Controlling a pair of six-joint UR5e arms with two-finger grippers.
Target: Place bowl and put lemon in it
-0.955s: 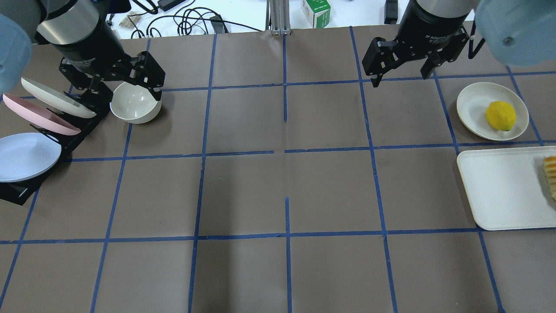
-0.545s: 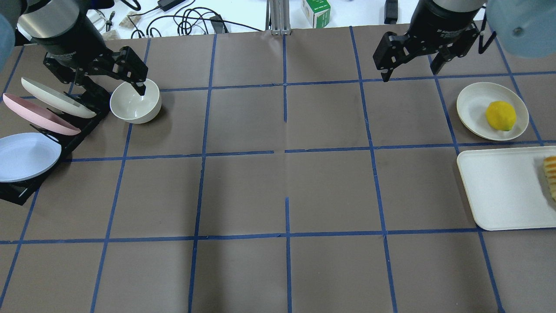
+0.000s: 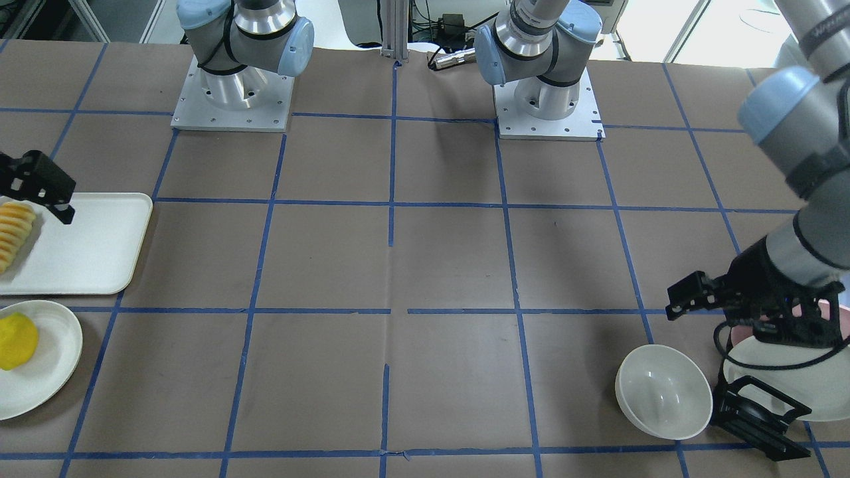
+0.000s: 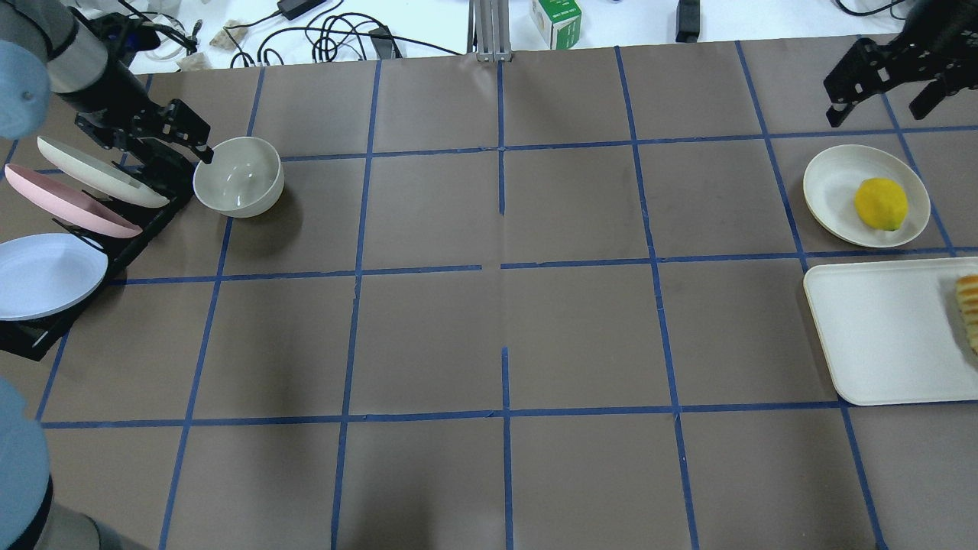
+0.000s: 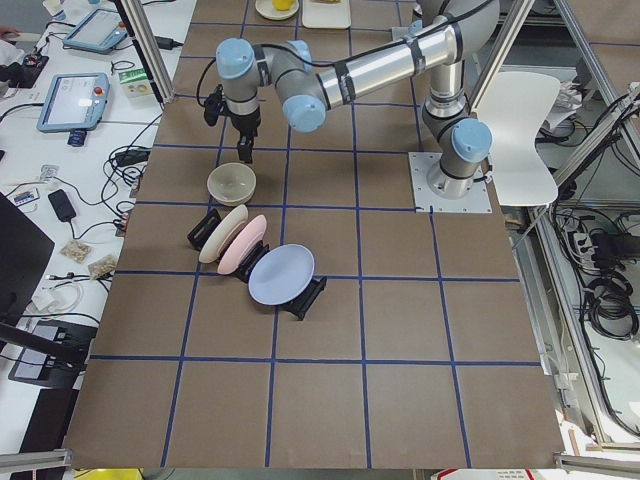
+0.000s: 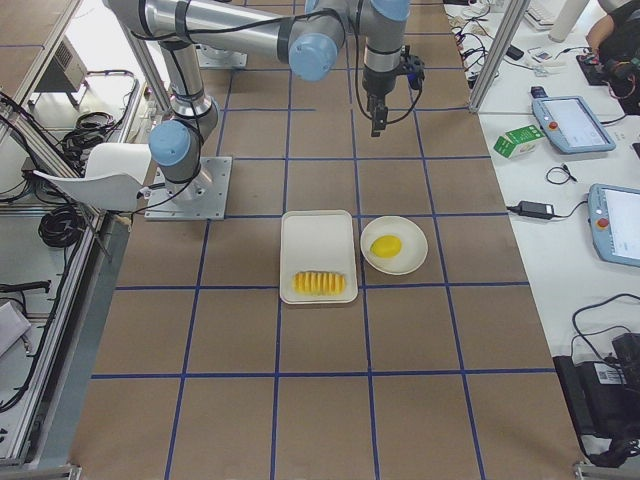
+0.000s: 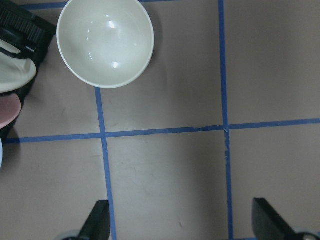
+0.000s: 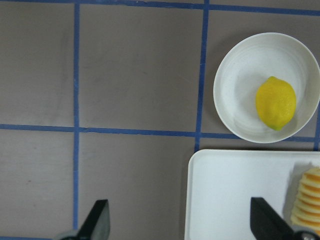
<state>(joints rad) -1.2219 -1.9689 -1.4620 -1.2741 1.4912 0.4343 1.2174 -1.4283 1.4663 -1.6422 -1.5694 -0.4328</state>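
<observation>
The off-white bowl [image 4: 238, 179] stands upright and empty on the brown table beside the plate rack; it also shows in the front view [image 3: 663, 393] and the left wrist view [image 7: 105, 42]. My left gripper [image 4: 157, 137] is open and empty, raised just left of the bowl, apart from it; its fingers [image 7: 100, 222] show wide apart. The yellow lemon [image 4: 881, 203] lies on a shallow white plate [image 4: 829, 183] at the right, also in the right wrist view [image 8: 275, 103]. My right gripper [image 4: 879, 111] is open and empty, raised beyond the plate.
A black rack [image 4: 149, 221] with several tilted pastel plates stands left of the bowl. A white tray [image 4: 879, 328] with sliced ridged food [image 4: 969, 305] lies next to the lemon's plate. Cables and a green box [image 4: 556, 19] lie past the far edge.
My left gripper has drawn away from the bowl's rim to the left and come down; the bowl has stayed put. My right gripper has moved right, staying open.
</observation>
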